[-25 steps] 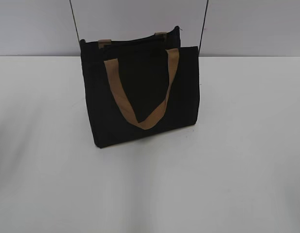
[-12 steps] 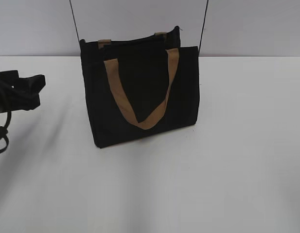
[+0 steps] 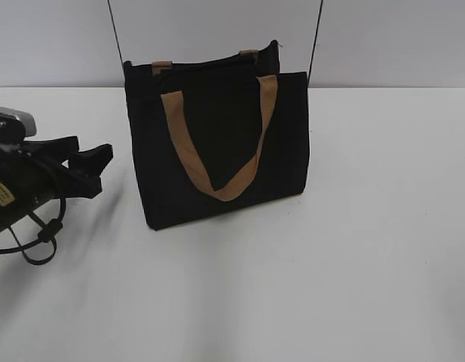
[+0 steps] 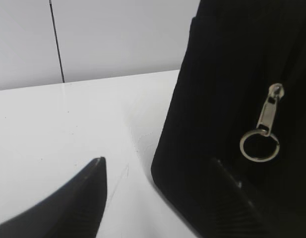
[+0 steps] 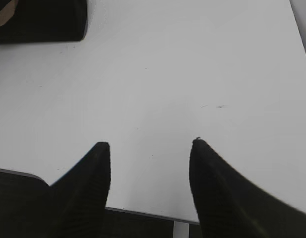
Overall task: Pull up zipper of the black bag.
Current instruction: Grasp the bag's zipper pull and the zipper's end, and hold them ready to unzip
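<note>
- Tabletop (image 3: 353,271): plain white surface, meeting a pale wall along its far edge. In the right wrist view, a near edge of it shows at the bottom of the picture.
- Black bag (image 3: 217,143): small boxy fabric tote, standing upright near the far edge of the tabletop, about midway along it. One side panel fills the right part of the left wrist view (image 4: 232,99).
- Left arm: dark body with looped black cables and a silvery part on top, coming in over the left edge of the tabletop. Its gripper (image 3: 87,164) stands just beside the bag's left side, apart from it. Jaws spread wide, holding nothing; in the wrist view one fingertip (image 4: 93,173) lies over bare tabletop, the other in front of the bag's side panel.
- Right gripper (image 5: 150,148): seen in its own wrist view only, over bare tabletop near that near edge, well apart from the bag, of which one corner (image 5: 43,20) shows at top left. Jaws part open, holding nothing.
- Tan handles: one loop (image 3: 217,143) hangs down the front face in a V; the second shows as two short tabs (image 3: 163,66) at the top rear edge.
- Cords: two thin black lines on the wall behind the bag, left (image 3: 115,30) and right (image 3: 316,38).
- Zipper (image 4: 269,111): silvery metal pull with a round ring hanging from it, on the bag's left side panel, untouched.
</note>
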`<state>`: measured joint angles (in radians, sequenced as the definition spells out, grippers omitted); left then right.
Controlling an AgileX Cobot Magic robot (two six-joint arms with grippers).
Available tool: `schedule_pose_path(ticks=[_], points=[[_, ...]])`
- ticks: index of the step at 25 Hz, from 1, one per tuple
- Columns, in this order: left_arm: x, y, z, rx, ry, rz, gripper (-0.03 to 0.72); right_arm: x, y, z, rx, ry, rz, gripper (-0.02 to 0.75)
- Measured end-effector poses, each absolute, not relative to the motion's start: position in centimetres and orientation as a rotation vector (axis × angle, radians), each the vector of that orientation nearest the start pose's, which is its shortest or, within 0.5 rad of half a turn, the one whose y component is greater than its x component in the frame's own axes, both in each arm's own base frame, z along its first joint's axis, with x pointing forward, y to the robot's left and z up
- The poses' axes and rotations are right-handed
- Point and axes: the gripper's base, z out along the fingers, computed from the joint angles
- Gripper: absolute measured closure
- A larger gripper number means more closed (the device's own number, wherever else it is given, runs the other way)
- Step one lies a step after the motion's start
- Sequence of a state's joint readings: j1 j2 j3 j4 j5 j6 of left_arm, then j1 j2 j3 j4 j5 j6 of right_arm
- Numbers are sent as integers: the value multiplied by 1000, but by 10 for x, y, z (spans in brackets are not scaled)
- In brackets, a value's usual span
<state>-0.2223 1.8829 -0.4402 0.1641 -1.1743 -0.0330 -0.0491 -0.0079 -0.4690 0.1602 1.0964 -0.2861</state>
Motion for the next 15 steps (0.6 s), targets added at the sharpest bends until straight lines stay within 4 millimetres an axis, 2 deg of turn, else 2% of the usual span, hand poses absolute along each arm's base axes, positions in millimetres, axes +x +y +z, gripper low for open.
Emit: schedule_pose_path(ticks=[3, 7, 15], points=[[285, -82, 115, 361, 1744, -297, 204, -4, 13, 267, -256, 2076, -9, 342], [296, -95, 106, 491, 1772, -379, 204, -4, 13, 267, -256, 2076, -9, 342], [304, -107, 87, 591, 1809, -462, 217, -4, 13, 267, -256, 2076, -9, 342]])
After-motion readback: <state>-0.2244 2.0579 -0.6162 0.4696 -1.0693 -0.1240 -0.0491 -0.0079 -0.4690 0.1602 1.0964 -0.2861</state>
